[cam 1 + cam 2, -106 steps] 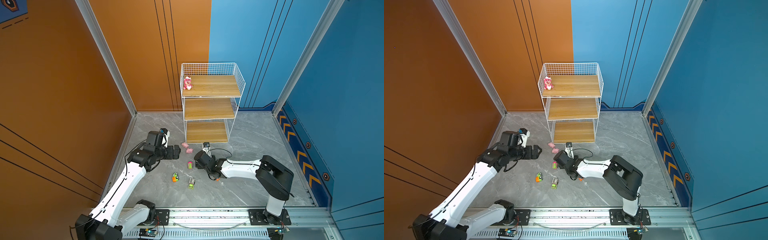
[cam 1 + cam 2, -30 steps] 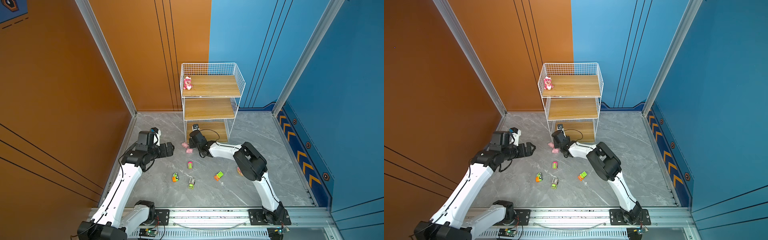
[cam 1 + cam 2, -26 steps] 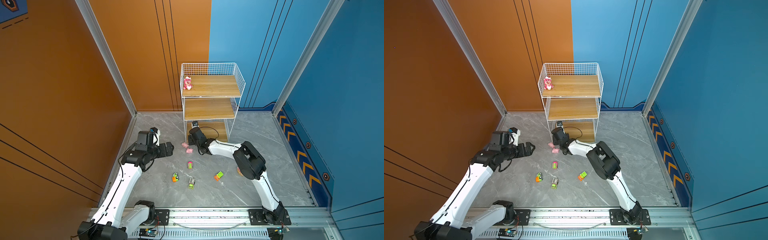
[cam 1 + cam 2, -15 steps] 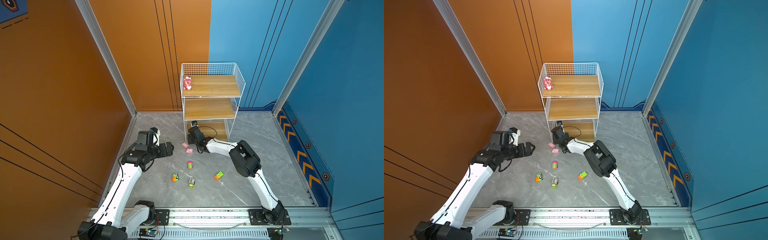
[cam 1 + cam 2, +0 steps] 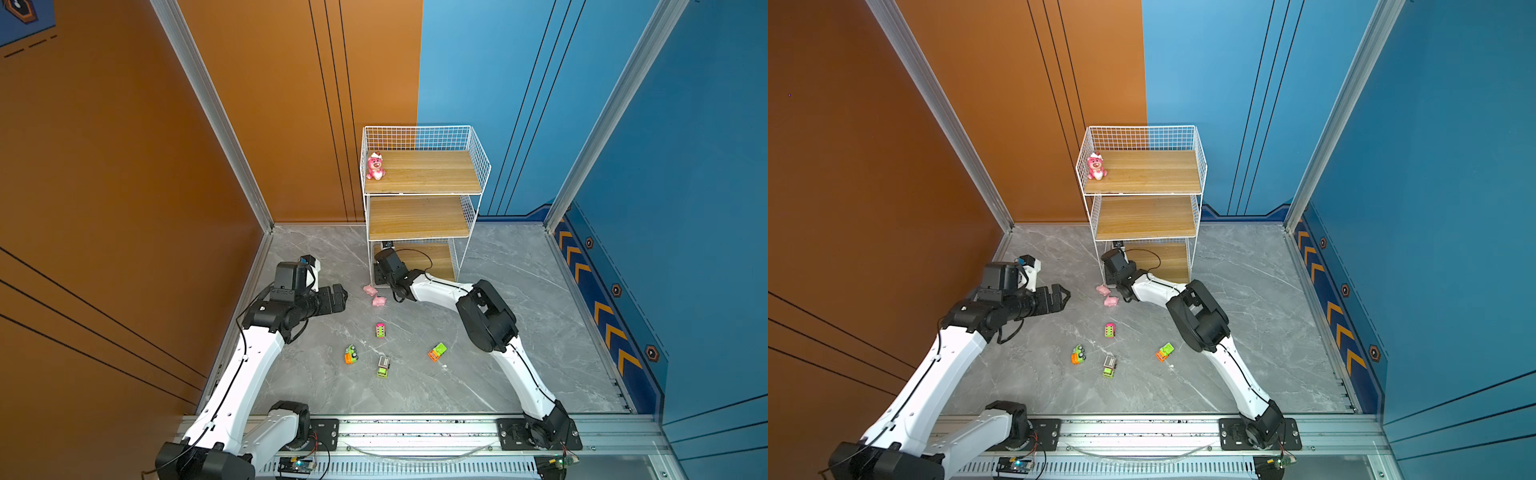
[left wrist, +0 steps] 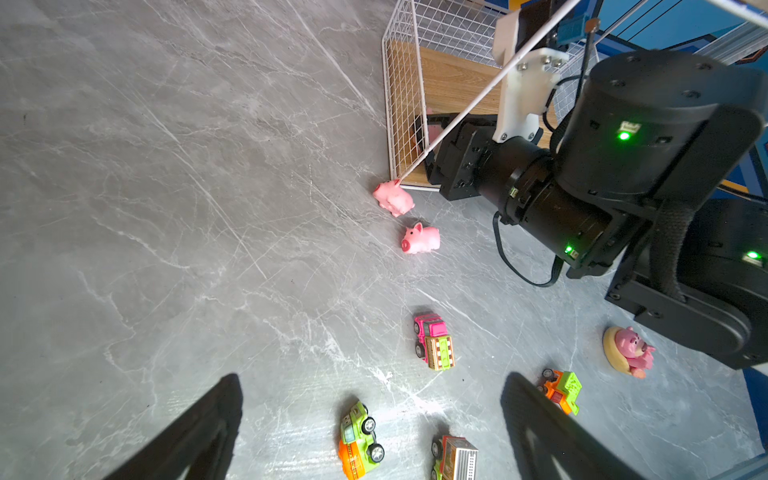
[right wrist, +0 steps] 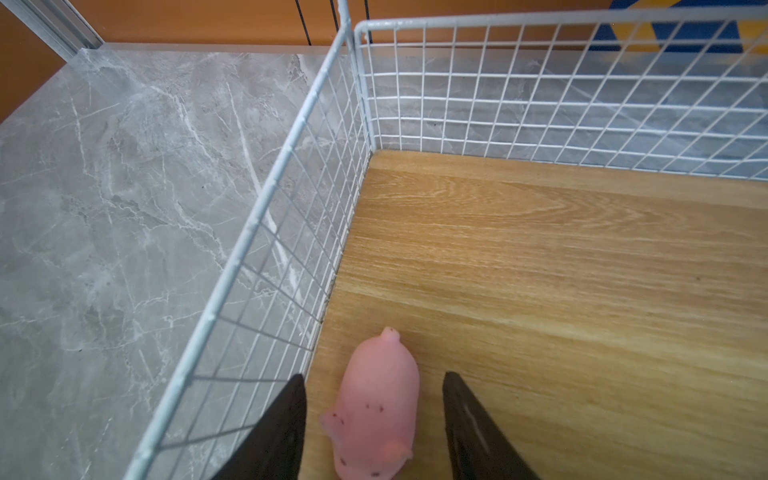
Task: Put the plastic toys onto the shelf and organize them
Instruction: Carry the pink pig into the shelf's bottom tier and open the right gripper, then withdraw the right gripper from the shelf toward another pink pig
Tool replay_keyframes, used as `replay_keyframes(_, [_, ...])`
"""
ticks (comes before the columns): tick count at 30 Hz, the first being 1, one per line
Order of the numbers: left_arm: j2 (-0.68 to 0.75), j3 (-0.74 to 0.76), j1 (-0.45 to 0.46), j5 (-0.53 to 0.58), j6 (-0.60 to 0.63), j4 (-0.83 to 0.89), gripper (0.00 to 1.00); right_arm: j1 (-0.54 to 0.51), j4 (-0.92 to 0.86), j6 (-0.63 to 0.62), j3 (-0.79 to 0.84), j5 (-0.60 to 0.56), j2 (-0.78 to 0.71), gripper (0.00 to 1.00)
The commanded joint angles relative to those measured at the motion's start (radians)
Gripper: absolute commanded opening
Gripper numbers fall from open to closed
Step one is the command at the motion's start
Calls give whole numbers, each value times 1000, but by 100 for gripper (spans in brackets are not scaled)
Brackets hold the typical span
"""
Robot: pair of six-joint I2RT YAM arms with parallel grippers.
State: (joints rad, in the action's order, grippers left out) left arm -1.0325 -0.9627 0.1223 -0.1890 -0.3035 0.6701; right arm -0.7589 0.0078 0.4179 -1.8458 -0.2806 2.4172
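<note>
Reaching low, right end effector [image 7: 374,376] straddles pig [image 7: 380,403] on shelf [image 7: 540,257].

Orange walls [image 5: 124,166] meet blue walls [image 5: 498,83] above a grey marble-patterned floor [image 5: 519,291], evenly lit.

No word, brand or number can be read in any view. The only signs are orange chevron marks [image 5: 602,309] and small hexagon badges [image 5: 616,289] on the blue skirting [image 5: 631,324] at 3 o'clock, and a hexagon emblem [image 5: 18,8] on a blue panel [image 5: 41,20] at 10 o'clock.
</note>
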Motion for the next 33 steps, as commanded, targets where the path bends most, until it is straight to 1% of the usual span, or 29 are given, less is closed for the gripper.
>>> replay_keyframes(1, [-5, 16, -10, -21, -5, -8, 98, 2, -9, -8, 31, 1, -58, 58])
replay_keyframes(2, [-5, 16, -10, -20, -6, -7, 98, 2, 0, -10, 42, 1, -73, 61])
replay_keyframes(6, [-4, 16, -10, -17, -5, -8, 98, 0, 27, -17, 123, 2, -127, 63])
replay_keyframes(11, [-3, 17, -12, -17, -5, -7, 98, -6, 86, -21, 254, 6, -218, 64])
replay_keyframes(16, [-5, 18, -12, -16, -5, -7, 98, -17, 107, -12, 377, 22, -303, 65])
replay_keyframes(19, [-5, 18, -12, -16, -5, -7, 98, -37, 124, 0, 459, 43, -336, 69])
replay_keyframes(20, [-5, 17, -12, -14, -5, -7, 98, -48, 137, 5, 490, 47, -379, 72])
replay_keyframes(22, [-5, 18, -14, -15, -5, -7, 98, -66, 156, 17, 537, 57, -402, 75])
replay_keyframes(27, [-7, 17, -13, -17, -5, -7, 98, -97, 159, 81, 562, 118, -396, 76])
replay_keyframes(29, [-8, 19, -13, -16, -5, -7, 98, -101, 158, 111, 548, 150, -377, 75])
replay_keyframes(33, [-5, 19, -13, -13, -5, -7, 98, -105, 141, 153, 513, 165, -350, 72])
